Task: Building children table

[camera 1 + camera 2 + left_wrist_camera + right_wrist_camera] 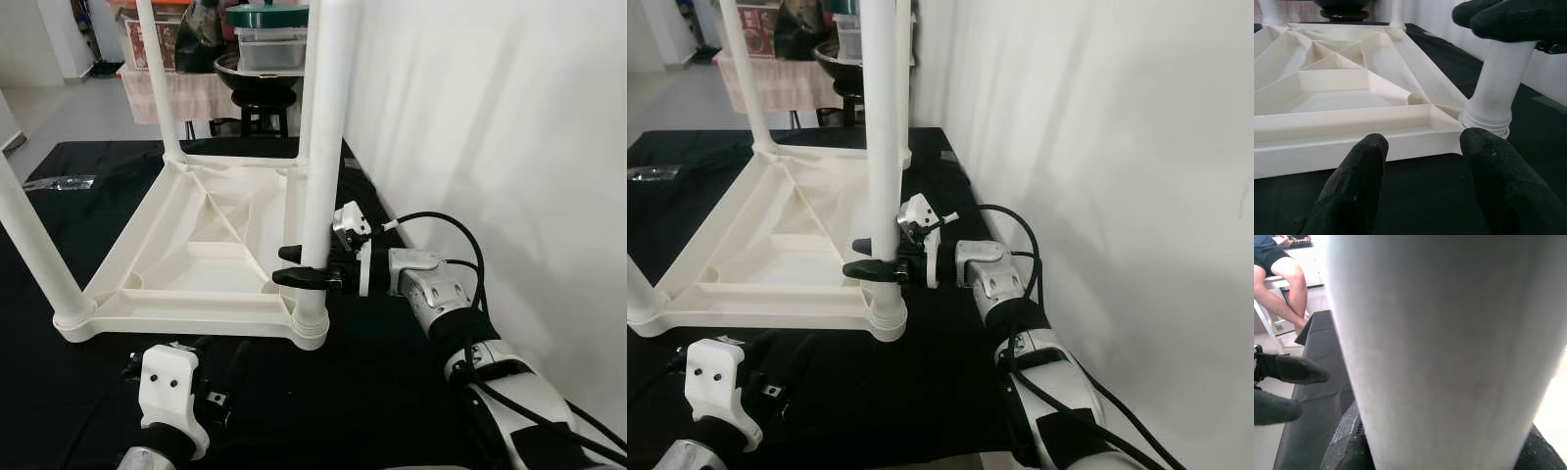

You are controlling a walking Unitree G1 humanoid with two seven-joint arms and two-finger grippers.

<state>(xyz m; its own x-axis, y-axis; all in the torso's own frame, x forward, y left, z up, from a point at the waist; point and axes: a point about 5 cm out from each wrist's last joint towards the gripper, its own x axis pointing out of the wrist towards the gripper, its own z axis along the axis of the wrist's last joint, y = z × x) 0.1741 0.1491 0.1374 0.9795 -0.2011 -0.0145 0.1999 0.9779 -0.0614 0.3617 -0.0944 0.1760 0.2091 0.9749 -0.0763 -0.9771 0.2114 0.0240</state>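
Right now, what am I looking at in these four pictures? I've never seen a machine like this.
This is a walking robot with two silver arms, each ending in a claw of two black fingers. Two pictures come from cameras in its head, looking down; the other two come from cameras on its wrists.

On a black cloth lies a white children's table, upside down, its legs pointing up. The right claw is closed around the nearest leg, just above where it plugs into the corner. The right wrist picture shows that leg up close.

The left claw hovers open above the cloth, facing the table's edge, holding nothing. A person sits in the background.
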